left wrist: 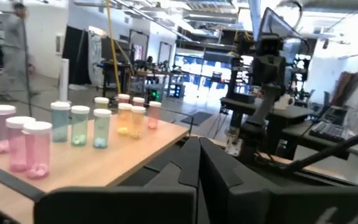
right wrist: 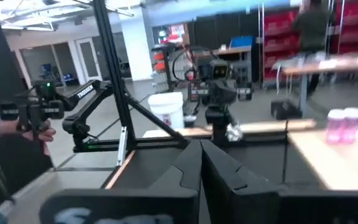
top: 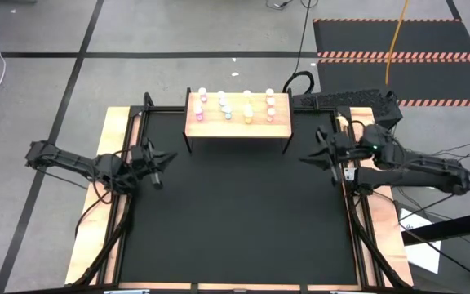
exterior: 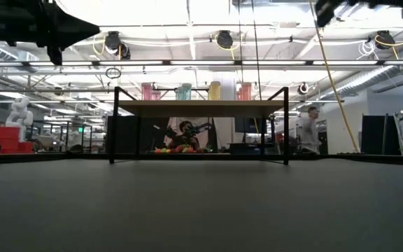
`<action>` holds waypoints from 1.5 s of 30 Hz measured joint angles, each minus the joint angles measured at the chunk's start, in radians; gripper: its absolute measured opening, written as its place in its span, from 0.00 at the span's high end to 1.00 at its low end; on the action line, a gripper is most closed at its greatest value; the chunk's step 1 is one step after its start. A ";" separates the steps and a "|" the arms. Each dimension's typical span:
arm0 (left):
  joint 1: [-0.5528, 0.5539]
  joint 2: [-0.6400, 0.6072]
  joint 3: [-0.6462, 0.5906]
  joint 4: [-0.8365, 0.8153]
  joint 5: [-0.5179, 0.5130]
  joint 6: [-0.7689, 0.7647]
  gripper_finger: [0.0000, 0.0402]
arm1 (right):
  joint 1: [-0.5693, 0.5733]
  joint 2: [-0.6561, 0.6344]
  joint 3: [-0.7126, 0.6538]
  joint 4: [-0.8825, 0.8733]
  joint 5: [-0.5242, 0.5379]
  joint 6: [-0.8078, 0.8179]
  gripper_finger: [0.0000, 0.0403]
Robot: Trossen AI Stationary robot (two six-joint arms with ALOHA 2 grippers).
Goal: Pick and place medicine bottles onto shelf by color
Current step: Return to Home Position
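- Left gripper (top: pixel 168 158) is hovering over the black mat's (top: pixel 235 220) left side, fingers pressed together, empty.
- Right gripper (top: pixel 307 158) is hovering opposite, likewise closed and empty.
- Medicine bottles (top: pixel 237 106) are standing on the shelf (top: pixel 219 126), grouped pink, blue, yellow, orange, each holding pills (left wrist: pixel 36 169).

Long ceiling lights (exterior: pixel 159 12) glow bright white at twelve o'clock in the low view. The shelf (exterior: pixel 200 108) looks dark against them, and the black mat (exterior: pixel 201 210) at six o'clock is dim. From above, the light is soft and even. In the right wrist view, the person (right wrist: pixel 312 22) at one o'clock looks smeared.
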 joint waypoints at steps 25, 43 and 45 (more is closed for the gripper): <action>-0.021 -0.379 0.012 -0.584 0.036 0.115 0.98 | -0.002 -0.564 -0.502 0.042 -0.028 -0.075 1.00; -0.041 -0.378 -0.046 -0.702 0.042 0.021 0.96 | -0.004 -0.558 -0.608 0.212 0.000 -0.015 1.00; -0.040 -0.378 -0.046 -0.701 0.044 0.026 0.98 | -0.004 -0.555 -0.608 0.181 0.000 -0.016 1.00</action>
